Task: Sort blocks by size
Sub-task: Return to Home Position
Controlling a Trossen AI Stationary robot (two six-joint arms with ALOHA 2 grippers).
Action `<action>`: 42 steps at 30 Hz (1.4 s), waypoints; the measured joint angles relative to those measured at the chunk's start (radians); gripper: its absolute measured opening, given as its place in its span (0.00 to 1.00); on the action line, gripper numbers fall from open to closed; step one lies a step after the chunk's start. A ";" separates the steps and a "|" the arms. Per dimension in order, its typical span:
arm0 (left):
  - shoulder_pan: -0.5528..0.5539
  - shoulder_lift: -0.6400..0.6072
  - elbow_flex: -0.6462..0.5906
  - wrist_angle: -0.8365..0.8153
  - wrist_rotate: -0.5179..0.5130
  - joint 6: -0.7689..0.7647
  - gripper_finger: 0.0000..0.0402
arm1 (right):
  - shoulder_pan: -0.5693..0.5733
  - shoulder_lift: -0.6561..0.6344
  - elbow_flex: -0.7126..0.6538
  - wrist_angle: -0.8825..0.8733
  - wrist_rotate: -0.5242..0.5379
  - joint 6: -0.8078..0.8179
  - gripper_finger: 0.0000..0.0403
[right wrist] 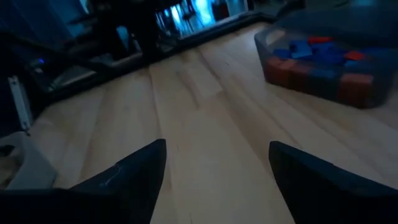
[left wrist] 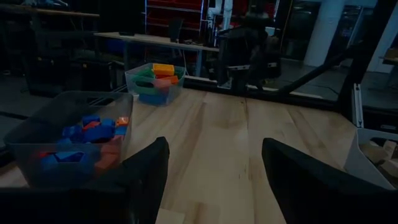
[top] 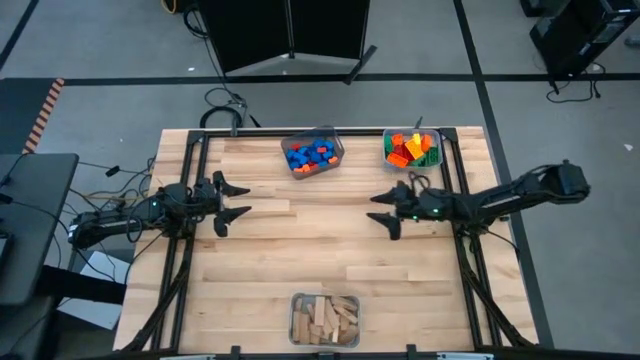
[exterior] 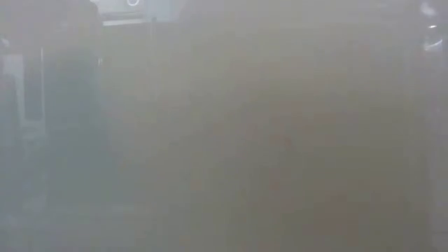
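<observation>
1. Dark fingers of the left gripper are seen closest in the left wrist view. They are spread wide with nothing between them. The gripper is held over the left part of the pale wooden plank table, pointed toward the middle.
2. Right gripper is held over the right part of the table, facing the left one and well apart from it. Its jaws are spread and nothing is pinched.
3. Small blue and red studded plastic bricks are held in a clear plastic bin at the table edge shown at the top of the high view, near the middle.
4. Larger orange, green and yellow studded plastic bricks are piled in a second clear plastic bin near the first, on the right arm's side.
5. Plain tan wooden rectangular blocks are stacked loosely in a third clear bin at the opposite edge, middle.
6. No loose block is seen on the open tabletop, so sorting is judged finished and both arms are judged to be parking.
7. Handling, as judged: the plastic bricks are light, stiff and smooth, so slipping is likely. They are best taken across two flat side walls, not over the studs.
8. Wooden blocks are judged light, rigid and less slippery, and are best pinched across the narrow width near mid-length. Nothing here looks fragile.
</observation>
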 joint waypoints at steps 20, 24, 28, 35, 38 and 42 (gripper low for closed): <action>0.000 0.000 0.000 0.006 0.000 0.000 0.66 | -0.172 -0.357 -0.135 -0.045 -0.344 -0.102 0.74; 0.000 0.000 0.000 0.006 0.000 0.000 0.66 | -0.178 -0.434 -0.135 -0.109 -0.325 -0.091 0.73; 0.000 0.000 0.000 0.006 0.000 0.000 0.66 | -0.148 -0.504 -0.135 -0.166 -0.316 -0.073 0.73; 0.000 0.000 0.000 0.006 0.000 0.000 0.66 | -0.030 -0.620 -0.135 -0.364 -0.145 -0.052 0.73; 0.000 0.000 0.000 0.007 0.000 0.000 0.66 | -0.006 -0.677 -0.135 -0.413 -0.091 -0.063 0.73; 0.000 0.000 0.000 0.007 0.000 0.000 0.66 | 0.000 -0.763 -0.135 -0.487 -0.085 -0.076 0.74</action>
